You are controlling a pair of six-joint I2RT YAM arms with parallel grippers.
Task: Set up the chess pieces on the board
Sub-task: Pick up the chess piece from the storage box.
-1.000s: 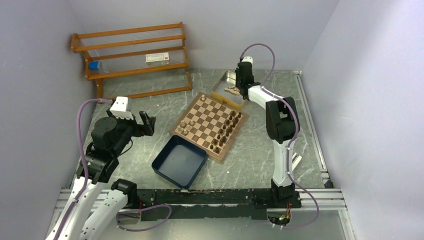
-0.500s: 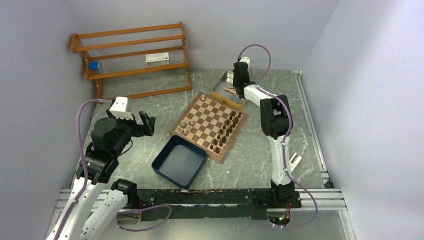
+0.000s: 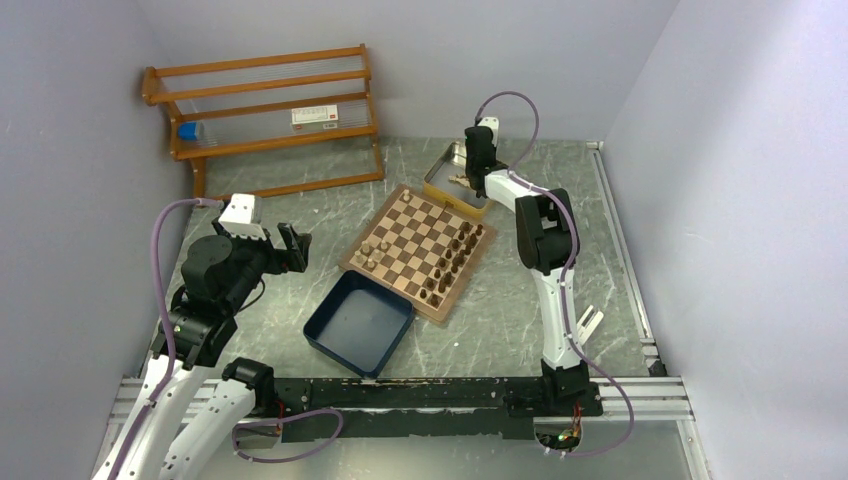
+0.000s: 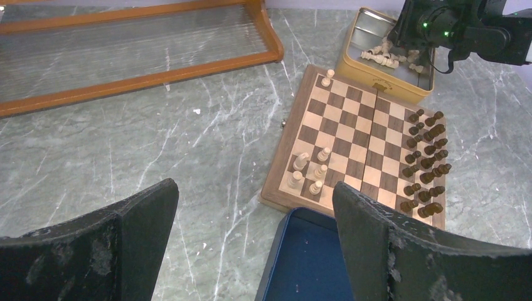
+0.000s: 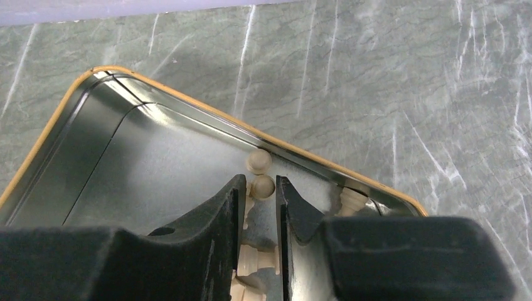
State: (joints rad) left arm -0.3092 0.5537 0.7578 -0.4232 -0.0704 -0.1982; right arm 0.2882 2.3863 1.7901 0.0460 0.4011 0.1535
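I am seeing the board (image 3: 410, 235) lying at an angle in the middle of the top view. In the left wrist view, dark pieces (image 4: 426, 160) are standing in two rows along its right edge. A few light pieces (image 4: 310, 170) are clustering near its lower left corner, and a lone light piece (image 4: 327, 78) is standing at its top left corner. Loose light pieces (image 4: 386, 58) are lying in the tin (image 3: 437, 187) just beside the board's upper edge.

The right end effector (image 5: 259, 179) is reaching into that tin, jaws narrowed to a slit around a tan piece (image 5: 262, 188); I cannot tell whether the pads are pressing it. The left end effector (image 3: 295, 245) is hovering wide open, holding nothing, above the table (image 3: 500, 310) at the left. The navy tray (image 3: 330, 345) is sitting just below the board, and the wooden rack (image 3: 270, 110) is standing at the upper left.
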